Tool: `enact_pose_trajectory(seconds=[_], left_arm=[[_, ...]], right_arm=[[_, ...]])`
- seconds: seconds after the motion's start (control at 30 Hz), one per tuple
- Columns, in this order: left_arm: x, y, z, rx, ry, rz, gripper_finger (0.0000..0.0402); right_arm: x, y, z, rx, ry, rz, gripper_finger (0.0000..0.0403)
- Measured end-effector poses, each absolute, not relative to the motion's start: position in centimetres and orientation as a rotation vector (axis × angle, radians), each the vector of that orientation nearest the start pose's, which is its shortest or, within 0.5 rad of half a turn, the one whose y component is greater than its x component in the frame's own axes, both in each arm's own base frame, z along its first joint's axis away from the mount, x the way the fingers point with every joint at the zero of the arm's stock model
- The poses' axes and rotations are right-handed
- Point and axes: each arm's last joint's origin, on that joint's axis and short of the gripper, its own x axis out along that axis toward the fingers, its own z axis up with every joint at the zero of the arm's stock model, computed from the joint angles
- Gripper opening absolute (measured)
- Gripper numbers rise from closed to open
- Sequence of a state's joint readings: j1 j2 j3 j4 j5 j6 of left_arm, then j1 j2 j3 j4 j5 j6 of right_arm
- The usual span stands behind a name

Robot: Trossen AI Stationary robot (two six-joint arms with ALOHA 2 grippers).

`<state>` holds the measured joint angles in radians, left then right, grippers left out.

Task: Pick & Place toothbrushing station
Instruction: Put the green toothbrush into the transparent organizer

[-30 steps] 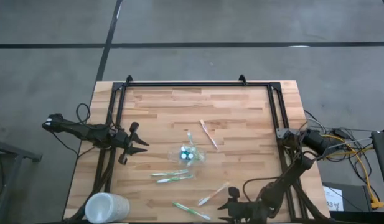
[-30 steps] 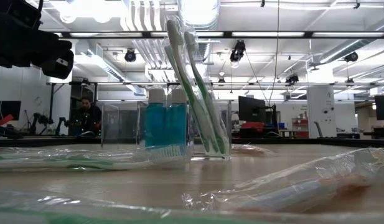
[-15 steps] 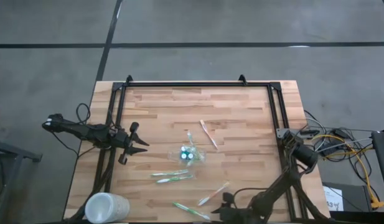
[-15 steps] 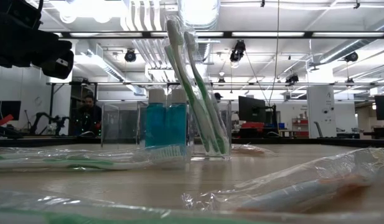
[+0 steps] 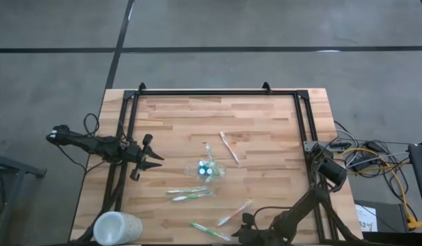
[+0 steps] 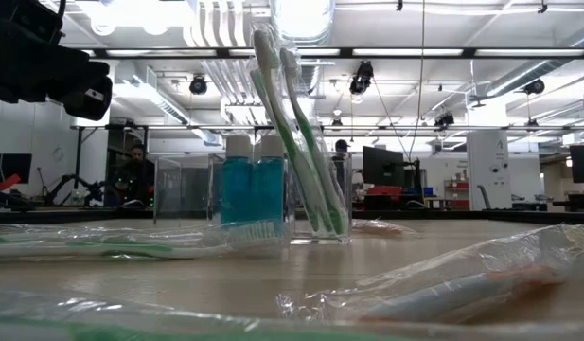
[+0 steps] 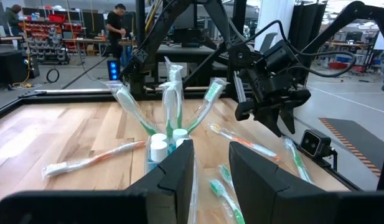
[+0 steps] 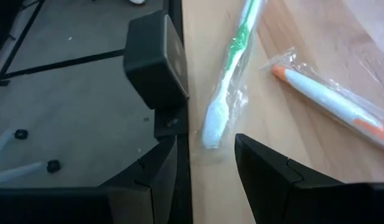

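Wooden table (image 5: 265, 130) with toothbrushing station (image 5: 208, 169) at centre, both arms' fingers apart, empty.

We look straight down on the whole table (image 5: 265, 137) from high above, level across its top from close before the toothbrushing station (image 6: 287, 204), from the left wrist toward that station (image 7: 170, 134), from the right wrist close over the table's edge (image 8: 241, 143).

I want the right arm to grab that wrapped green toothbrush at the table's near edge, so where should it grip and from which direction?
Probably from the right at a slant, right gripper closing across the white end of the green toothbrush: it lies flat, so only its narrow sides offer purchase.
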<state>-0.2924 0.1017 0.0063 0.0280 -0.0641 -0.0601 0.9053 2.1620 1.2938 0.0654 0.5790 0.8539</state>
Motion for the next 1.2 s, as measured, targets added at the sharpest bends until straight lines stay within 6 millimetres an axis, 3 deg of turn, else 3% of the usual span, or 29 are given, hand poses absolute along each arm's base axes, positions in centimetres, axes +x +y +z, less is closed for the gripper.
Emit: enact_pose_trajectory(seconds=[0.73,1.2], left_arm=[[10.0,-2.8,16.0,-0.048,0.073,-0.226,0.0108],[10.0,-2.8,16.0,-0.048,0.073,-0.226,0.0108]], right_arm=[[30.8,31.0,10.6,0.372,0.817,0.127,0.0145],[30.5,30.7,10.4,0.399,0.844,0.074,0.0053]])
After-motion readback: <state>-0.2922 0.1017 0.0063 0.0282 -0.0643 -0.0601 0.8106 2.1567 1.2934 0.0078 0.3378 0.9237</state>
